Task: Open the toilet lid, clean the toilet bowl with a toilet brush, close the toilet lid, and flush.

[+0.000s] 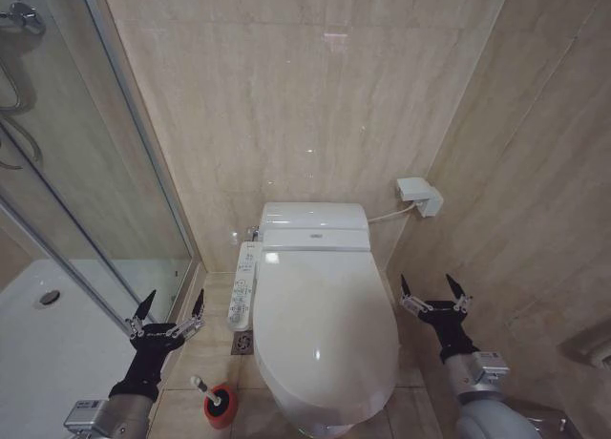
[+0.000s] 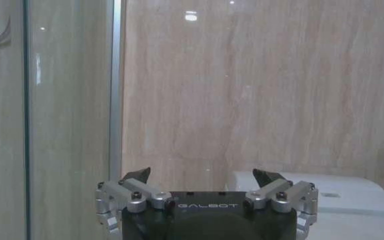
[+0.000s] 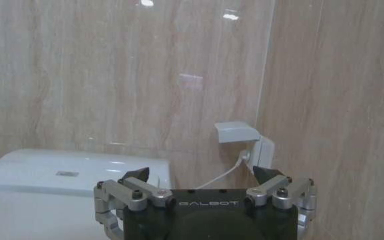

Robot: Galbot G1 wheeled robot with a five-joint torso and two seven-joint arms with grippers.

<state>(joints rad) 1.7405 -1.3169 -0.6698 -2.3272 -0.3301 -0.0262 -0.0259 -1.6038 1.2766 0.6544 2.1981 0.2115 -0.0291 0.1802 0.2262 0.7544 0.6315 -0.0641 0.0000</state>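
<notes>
STEP: open lid | toilet lid (image 1: 325, 324) lies shut over toilet bowl (image 1: 286, 401) | left end effector (image 1: 168, 311), right end effector (image 1: 434, 294) flank it, spread wide, empty | METHOD: hook front edge, lift slowly

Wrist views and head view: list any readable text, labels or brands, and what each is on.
"GALBOT" on the black body of the left gripper, left wrist view.
"GALBOT" on the black body of the right gripper, right wrist view.
Side button panel of the toilet bowl: markings too small to read.
Small label on the toilet's rear housing: too blurred to read.
</notes>
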